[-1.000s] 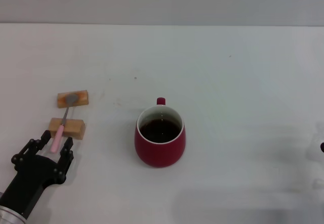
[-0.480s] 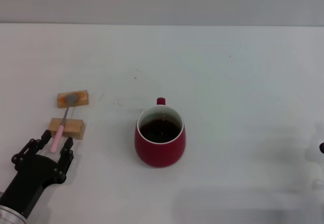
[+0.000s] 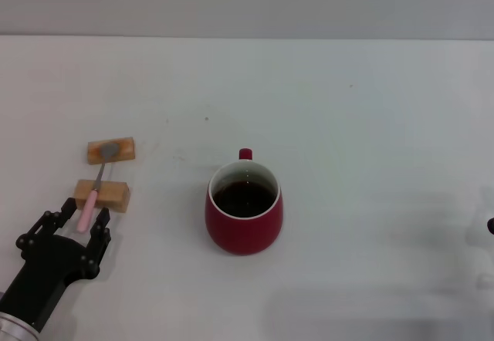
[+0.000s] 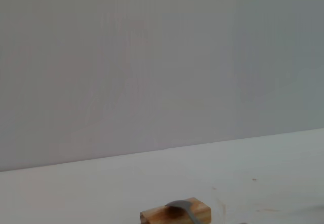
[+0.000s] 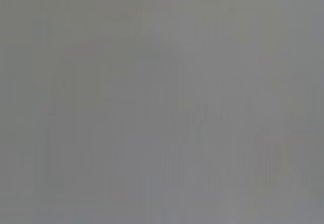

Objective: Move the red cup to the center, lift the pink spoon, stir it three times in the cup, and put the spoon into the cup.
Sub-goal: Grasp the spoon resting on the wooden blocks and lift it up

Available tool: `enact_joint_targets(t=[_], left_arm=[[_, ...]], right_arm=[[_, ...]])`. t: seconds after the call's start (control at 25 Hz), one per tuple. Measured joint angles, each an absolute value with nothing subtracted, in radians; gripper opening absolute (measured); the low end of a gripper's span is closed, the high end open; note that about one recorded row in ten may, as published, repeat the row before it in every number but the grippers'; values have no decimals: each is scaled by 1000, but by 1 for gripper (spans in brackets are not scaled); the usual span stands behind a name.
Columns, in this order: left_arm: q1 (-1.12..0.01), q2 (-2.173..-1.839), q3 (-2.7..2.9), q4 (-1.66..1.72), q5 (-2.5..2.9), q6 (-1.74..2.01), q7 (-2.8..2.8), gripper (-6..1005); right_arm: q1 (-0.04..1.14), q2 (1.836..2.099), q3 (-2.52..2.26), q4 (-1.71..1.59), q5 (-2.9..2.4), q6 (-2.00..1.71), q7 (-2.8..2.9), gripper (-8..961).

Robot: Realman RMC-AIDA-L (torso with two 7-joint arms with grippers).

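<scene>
The red cup [image 3: 244, 211] stands upright in the middle of the table, dark inside, with its small handle pointing away from me. The pink spoon [image 3: 93, 195] lies across two tan wooden blocks at the left, its grey bowl [image 3: 109, 150] on the far block and its pink handle over the near one. My left gripper [image 3: 86, 212] is open at the near end of the spoon, one finger on each side of the handle's tip. In the left wrist view the spoon's bowl [image 4: 178, 207] rests on the far block [image 4: 175, 215]. Only a dark sliver of my right gripper [image 3: 491, 224] shows, at the right edge.
The two wooden blocks [image 3: 103, 194] [image 3: 111, 150] prop the spoon above the white table [image 3: 363, 125]. A grey wall runs along the table's far edge. The right wrist view shows only plain grey.
My left gripper has not moved. The cup, the spoon and the blocks have not moved.
</scene>
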State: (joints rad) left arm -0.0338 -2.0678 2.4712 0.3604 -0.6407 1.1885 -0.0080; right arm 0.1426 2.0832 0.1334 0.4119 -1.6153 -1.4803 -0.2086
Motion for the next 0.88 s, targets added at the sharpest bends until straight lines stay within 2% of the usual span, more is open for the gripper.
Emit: enact_joint_targets(t=[0.36,0.88], left_arm=[[-36,-2068,2475,353,-636,1188,2,494],[-46,-2071,2466,351,-641,1194,42,172]], right_arm=[[143,2083,132,411,-1615,-1480,-209,0],[136,2082,120,413,-1615,-1490,-209,0]])
